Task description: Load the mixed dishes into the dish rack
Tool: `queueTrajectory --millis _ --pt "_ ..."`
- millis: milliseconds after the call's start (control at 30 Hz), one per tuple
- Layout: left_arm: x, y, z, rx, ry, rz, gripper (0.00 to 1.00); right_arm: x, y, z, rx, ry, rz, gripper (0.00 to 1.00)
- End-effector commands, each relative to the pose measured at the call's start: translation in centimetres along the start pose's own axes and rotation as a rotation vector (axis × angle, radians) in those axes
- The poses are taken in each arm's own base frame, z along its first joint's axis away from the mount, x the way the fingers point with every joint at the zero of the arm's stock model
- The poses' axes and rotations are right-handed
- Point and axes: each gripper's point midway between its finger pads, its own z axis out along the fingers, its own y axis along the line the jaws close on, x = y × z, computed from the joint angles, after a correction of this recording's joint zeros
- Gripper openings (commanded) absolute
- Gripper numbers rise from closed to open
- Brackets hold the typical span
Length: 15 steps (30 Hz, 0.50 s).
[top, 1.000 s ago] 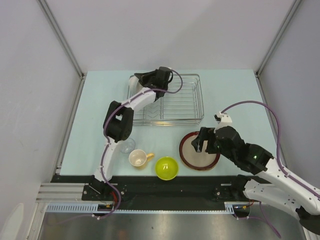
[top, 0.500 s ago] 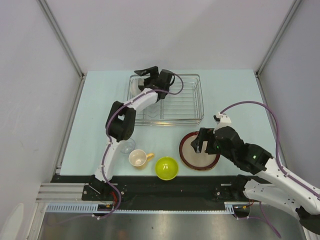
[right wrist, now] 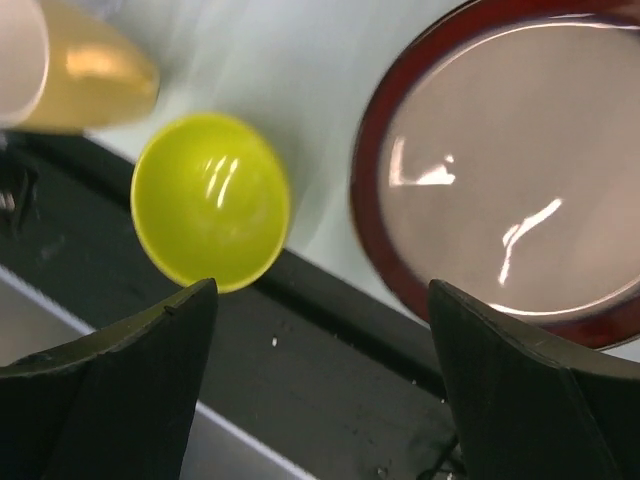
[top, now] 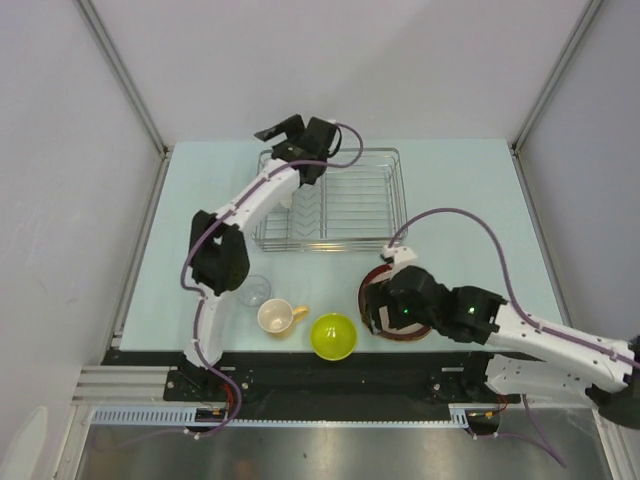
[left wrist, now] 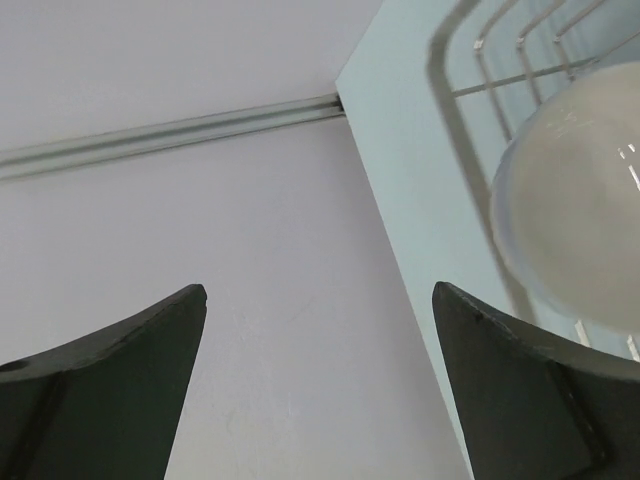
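Left arm (top: 262,192) outstretched, over dish rack (top: 402,200)

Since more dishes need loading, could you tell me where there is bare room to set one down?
Past the white bowl at its left end, the dish rack is bare. The table is crowded along its near edge: glass, mug, lime-green bowl, red-rimmed plate.

The rack (top: 330,245) stands at the rear of the bench (top: 460,185). In front, left to right: glass (top: 256,291), mug (top: 275,317), bowl (top: 334,336), plate (right wrist: 520,190).
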Motion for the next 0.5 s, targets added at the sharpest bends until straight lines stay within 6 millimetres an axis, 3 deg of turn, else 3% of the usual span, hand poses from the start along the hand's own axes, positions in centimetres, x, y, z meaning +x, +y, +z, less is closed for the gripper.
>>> queueTrajectory --millis 0,33,67,100,133,200,233,267,467 --pt "3.5 10.1 -7.8 -0.001 -0.113 -0.283 1.0 -0.4 4.6 -0.9 -0.046 0.0 -0.164 0.89" --pt "4.0 10.8 -9.3 0.046 -0.168 -0.366 1.0 0.7 6.1 -1.2 -0.075 0.02 -0.222 0.89" --pt "5.1 10.6 -9.9 0.087 -0.16 -0.371 1.0 1.9 6.6 -0.2 -0.049 0.066 -0.274 0.87" --pt "5.7 10.4 -10.4 0.122 -0.17 -0.394 1.0 1.7 7.6 -0.3 -0.049 0.056 -0.301 0.87" --pt "6.7 10.8 -11.4 0.16 -0.198 -0.462 1.0 2.9 8.7 -0.3 -0.062 0.077 -0.367 0.86" --pt "7.9 9.1 -11.5 0.215 -0.186 -0.466 1.0 3.6 10.0 0.5 -0.045 0.091 -0.427 0.86" --pt "9.0 9.8 -12.3 0.206 -0.204 -0.499 1.0 3.8 10.7 0.7 -0.053 0.091 -0.449 0.86" --pt "9.5 8.4 -11.7 0.212 -0.184 -0.479 1.0 4.4 11.1 1.1 -0.056 0.107 -0.472 0.86" --pt "11.5 6.5 -12.1 0.289 -0.184 -0.526 1.0 4.4 12.8 1.5 -0.104 0.124 -0.491 0.85"
